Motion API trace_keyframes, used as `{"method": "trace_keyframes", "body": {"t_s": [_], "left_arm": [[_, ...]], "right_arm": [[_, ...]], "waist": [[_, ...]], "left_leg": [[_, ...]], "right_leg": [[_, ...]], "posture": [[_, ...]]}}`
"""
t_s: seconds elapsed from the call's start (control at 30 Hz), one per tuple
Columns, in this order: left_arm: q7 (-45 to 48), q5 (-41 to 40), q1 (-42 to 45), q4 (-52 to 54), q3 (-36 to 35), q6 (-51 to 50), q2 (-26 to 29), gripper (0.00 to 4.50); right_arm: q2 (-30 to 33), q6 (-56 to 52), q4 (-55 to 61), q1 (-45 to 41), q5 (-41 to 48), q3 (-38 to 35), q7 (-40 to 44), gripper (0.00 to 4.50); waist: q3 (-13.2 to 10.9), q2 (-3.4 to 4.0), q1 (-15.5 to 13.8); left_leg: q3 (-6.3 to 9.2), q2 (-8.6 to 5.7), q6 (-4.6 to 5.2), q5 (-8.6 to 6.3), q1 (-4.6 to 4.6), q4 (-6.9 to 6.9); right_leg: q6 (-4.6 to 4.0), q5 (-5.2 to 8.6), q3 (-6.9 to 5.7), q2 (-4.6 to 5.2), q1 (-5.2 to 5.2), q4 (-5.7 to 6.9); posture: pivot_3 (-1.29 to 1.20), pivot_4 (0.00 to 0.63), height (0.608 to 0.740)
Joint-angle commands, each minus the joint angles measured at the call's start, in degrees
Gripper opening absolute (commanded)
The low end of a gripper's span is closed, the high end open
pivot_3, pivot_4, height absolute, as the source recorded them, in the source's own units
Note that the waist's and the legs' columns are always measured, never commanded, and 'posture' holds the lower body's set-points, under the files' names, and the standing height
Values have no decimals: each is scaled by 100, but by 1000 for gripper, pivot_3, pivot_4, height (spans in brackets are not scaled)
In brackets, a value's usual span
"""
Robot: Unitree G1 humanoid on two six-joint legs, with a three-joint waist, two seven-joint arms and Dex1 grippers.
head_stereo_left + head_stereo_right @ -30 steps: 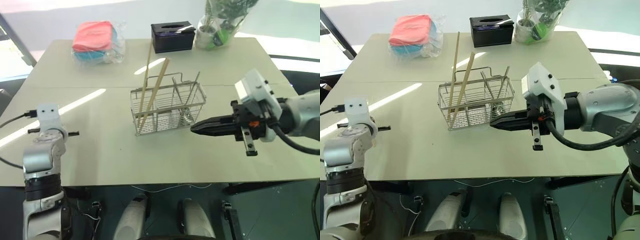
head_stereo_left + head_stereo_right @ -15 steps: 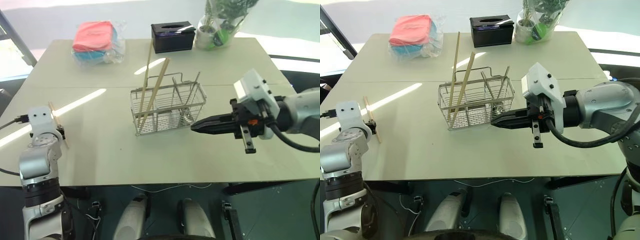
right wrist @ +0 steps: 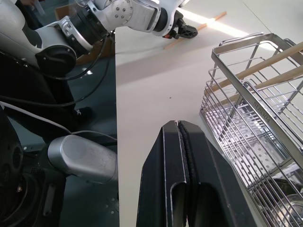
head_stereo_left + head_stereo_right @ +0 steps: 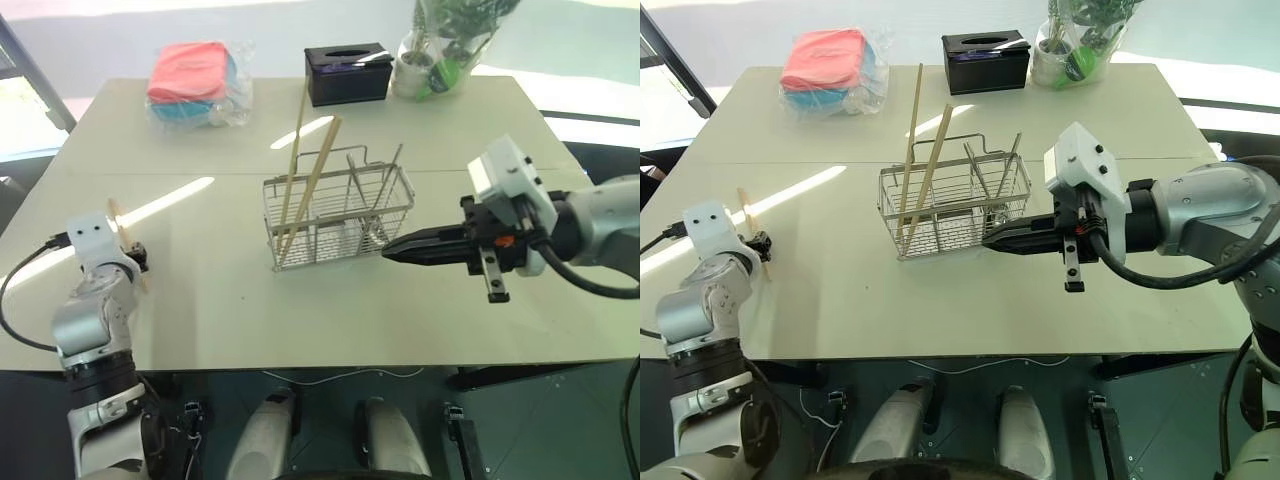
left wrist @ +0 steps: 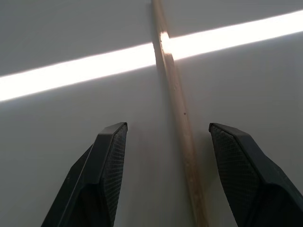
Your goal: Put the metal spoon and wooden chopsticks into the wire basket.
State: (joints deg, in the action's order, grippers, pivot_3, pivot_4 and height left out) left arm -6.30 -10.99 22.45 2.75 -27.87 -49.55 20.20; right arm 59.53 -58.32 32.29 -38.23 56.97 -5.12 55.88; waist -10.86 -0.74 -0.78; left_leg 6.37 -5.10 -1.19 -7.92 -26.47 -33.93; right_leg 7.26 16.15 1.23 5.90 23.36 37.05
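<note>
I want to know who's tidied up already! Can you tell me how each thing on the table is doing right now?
wire basket: upright on the table, utensils inside.
two chopsticks: standing tilted in the basket.
loose chopstick: lying flat on the table between the open fingers, not gripped.
left gripper: open, around the loose chopstick.
right gripper: shut, empty, beside the basket.
tissue box: upright at the far edge.
</note>
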Motion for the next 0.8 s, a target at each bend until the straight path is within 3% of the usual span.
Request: {"method": "trace_keyframes", "body": {"t_s": [0.03, 0.4, 0.8], "left_arm": [[-95, -53, 164, 261, -219, 272, 39, 2908], [-199, -76, 31, -33, -121, -435, -32, 2908], [71, -112, 155, 282, 104, 830, -56, 2908]], "right_arm": [[-6, 60, 5, -94, 11, -66, -28, 0], [-26, 61, -59, -127, 24, -120, -114, 0], [-50, 98, -64, -40, -18, -111, -129, 0]], "waist": [[0, 0, 0], [0, 0, 2], [0, -1, 1]], "left_leg": [[-1, 0, 0, 0, 0, 0], [-1, 0, 0, 0, 2, 0], [-1, 0, 0, 0, 0, 0]], "right_leg": [[3, -2, 0, 0, 0, 0], [11, -6, 0, -2, -1, 1], [7, -4, 0, -1, -1, -1]], "posture": [[0, 150, 740], [0, 150, 740], [0, 150, 740]]}}
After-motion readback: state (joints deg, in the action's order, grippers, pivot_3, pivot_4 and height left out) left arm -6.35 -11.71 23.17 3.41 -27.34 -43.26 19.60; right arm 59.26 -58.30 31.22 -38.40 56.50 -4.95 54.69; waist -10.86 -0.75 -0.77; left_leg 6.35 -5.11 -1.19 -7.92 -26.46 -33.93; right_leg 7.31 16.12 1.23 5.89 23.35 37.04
